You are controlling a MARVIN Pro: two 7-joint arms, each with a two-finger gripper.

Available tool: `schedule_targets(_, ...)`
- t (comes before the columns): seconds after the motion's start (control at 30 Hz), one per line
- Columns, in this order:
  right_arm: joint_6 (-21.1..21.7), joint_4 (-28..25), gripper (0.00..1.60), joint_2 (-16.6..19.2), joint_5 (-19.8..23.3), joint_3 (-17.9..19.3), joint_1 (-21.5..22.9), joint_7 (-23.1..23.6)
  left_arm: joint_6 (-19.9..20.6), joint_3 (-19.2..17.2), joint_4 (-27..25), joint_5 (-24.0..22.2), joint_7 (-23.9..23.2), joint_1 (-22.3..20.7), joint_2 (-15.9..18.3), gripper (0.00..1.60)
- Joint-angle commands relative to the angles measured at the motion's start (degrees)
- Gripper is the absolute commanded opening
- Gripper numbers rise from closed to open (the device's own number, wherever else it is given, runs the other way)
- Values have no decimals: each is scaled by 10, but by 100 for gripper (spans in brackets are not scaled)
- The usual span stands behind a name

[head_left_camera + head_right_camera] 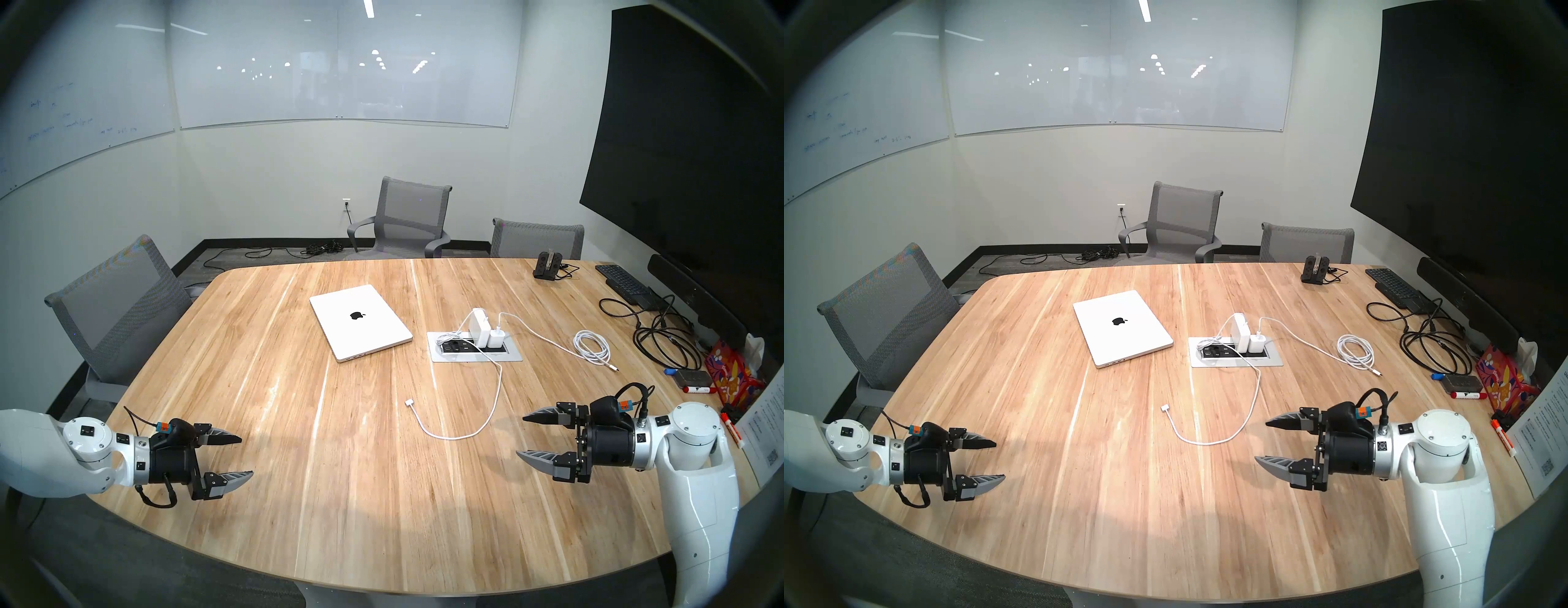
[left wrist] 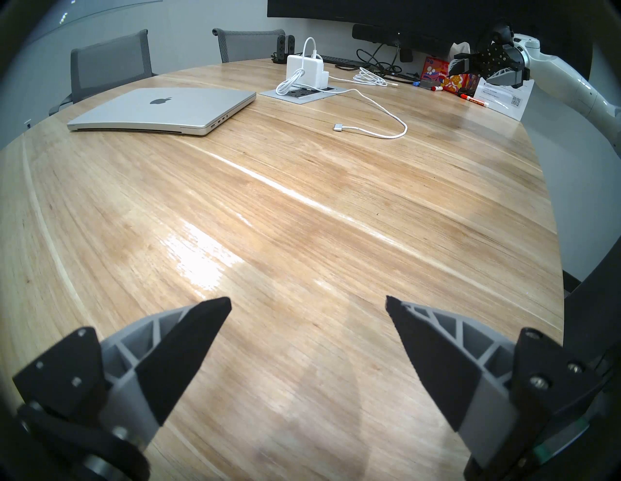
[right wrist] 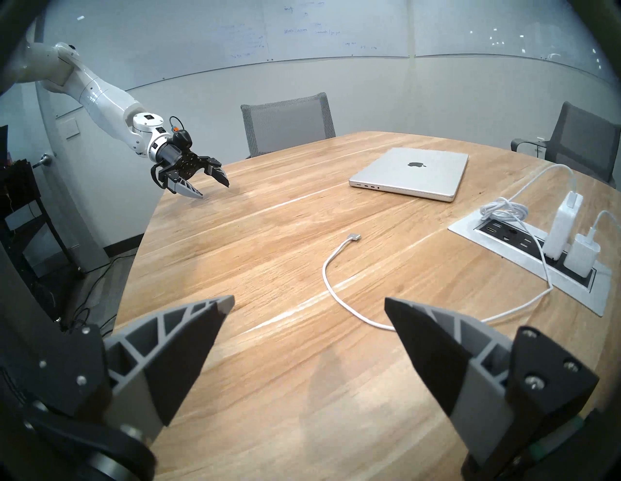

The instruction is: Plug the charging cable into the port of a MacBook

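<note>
The silver MacBook (image 1: 360,320) lies shut on the wooden table (image 1: 339,488), apple logo up. A row of dark slots runs along its near side edge, with the port (image 1: 348,359) endmost. The charging cable's flat connector (image 1: 409,401) lies loose on the table, about a hand's width in front of the laptop. Its thin white cord curves back to a white power adapter (image 1: 479,327). My left gripper (image 1: 247,456) is open and empty at the near left. My right gripper (image 1: 521,436) is open and empty at the near right, close to the cord's bend. The port (image 3: 359,184) and connector (image 3: 353,237) also show in the right wrist view.
A grey outlet panel (image 1: 475,352) is set into the table right of the laptop. A coiled white cord (image 1: 592,346), black cords (image 1: 662,339), a black keyboard (image 1: 621,282), markers and a colourful box (image 1: 729,373) fill the right side. Grey chairs (image 1: 407,220) stand around the table.
</note>
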Motion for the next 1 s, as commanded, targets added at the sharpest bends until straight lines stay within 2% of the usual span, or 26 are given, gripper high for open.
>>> schedule_targets(0.0, 17, -14, 160, -19, -3, -21, 25, -22, -1, -3, 0, 0, 0, -3, -1, 160)
schedule_targets(0.3, 21, 0, 160, -55, -37, -69, 42, -85, -1, -3, 0, 0, 0, -3, -1, 160)
schedule_targets(0.5, 15, 6, 160, -80, -52, -86, 46, -122, -1, -3, 0, 0, 0, -3, -1, 160)
schedule_targets(0.97, 7, -9, 160, -124, -106, -131, 31, -203, -1, -3, 0, 0, 0, -3, -1, 160)
